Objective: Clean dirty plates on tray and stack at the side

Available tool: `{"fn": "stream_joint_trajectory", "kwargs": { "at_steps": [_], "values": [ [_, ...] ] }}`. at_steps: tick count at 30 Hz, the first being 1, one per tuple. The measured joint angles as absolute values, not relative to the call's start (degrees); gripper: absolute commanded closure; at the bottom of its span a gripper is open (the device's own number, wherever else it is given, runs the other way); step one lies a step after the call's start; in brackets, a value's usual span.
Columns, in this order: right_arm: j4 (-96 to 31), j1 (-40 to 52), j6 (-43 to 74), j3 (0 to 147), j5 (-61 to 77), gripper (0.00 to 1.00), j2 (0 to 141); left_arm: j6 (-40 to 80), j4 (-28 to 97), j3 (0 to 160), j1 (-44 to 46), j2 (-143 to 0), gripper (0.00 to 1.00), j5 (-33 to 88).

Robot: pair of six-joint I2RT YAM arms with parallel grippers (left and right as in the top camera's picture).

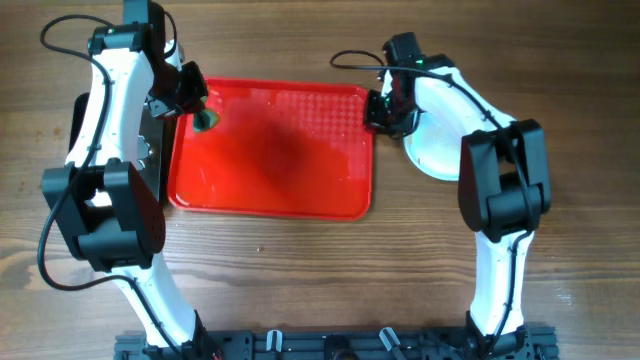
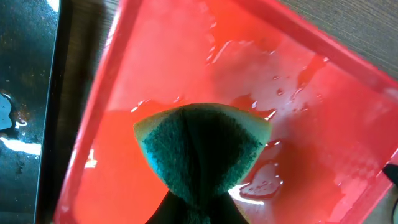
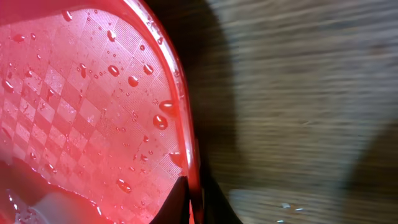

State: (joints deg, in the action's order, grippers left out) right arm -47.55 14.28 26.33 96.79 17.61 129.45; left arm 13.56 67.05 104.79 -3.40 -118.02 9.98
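Overhead: my left jaws clench green sponge (image 1: 206,120) above wet red tray (image 1: 290,170); right jaws pinch its rim, likely steadying it; white plate (image 1: 432,158) set aside.

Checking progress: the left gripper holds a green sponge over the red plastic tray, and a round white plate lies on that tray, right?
No. The overhead view shows the red plastic tray bare of plates; the round white plate lies on the wooden table beside it. The green sponge part is right.
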Motion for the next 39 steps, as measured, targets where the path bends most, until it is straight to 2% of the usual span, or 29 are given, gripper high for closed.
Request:
{"fn": "stream_joint_trajectory", "kwargs": {
  "at_steps": [17,18,19,20,28,33,36,37,38,39],
  "values": [
    [-47.1,12.8,13.5,99.2,18.0,0.96,130.3,13.6,67.0,104.8,-3.4,-118.0,0.94,10.0],
    [-47.1,12.8,12.6,99.2,18.0,0.68,130.3,13.6,67.0,104.8,-3.4,-118.0,0.96,10.0],
    [-47.2,12.8,12.1,99.5,18.0,0.49,130.3,13.6,67.0,104.8,-3.4,-118.0,0.96,10.0],
    [-47.4,12.8,11.2,99.9,17.7,0.44,130.3,13.6,67.0,104.8,-3.4,-118.0,0.96,10.0],
    [-61.5,12.7,8.3,113.3,16.9,0.25,128.5,11.9,70.4,104.7,-3.4,-116.7,0.96,9.9],
    [-66.2,12.7,7.4,115.3,16.8,0.24,118.3,11.4,79.5,104.7,-4.4,-107.4,0.93,0.6],
    [-68.1,12.7,7.2,115.8,16.8,0.24,116.6,13.3,80.2,104.6,-8.4,-106.7,0.92,-6.0],
    [-68.5,12.7,7.2,115.7,16.9,0.24,116.6,14.1,78.7,103.5,-10.6,-106.9,0.83,-7.1],
    [-68.8,12.7,7.2,115.7,16.8,0.24,116.7,14.3,77.5,102.2,-12.5,-107.3,0.5,-7.9],
    [-69.0,12.7,7.2,115.7,16.9,0.24,116.7,14.8,76.6,101.2,-13.5,-107.6,0.0,-8.2]
  ]
}}
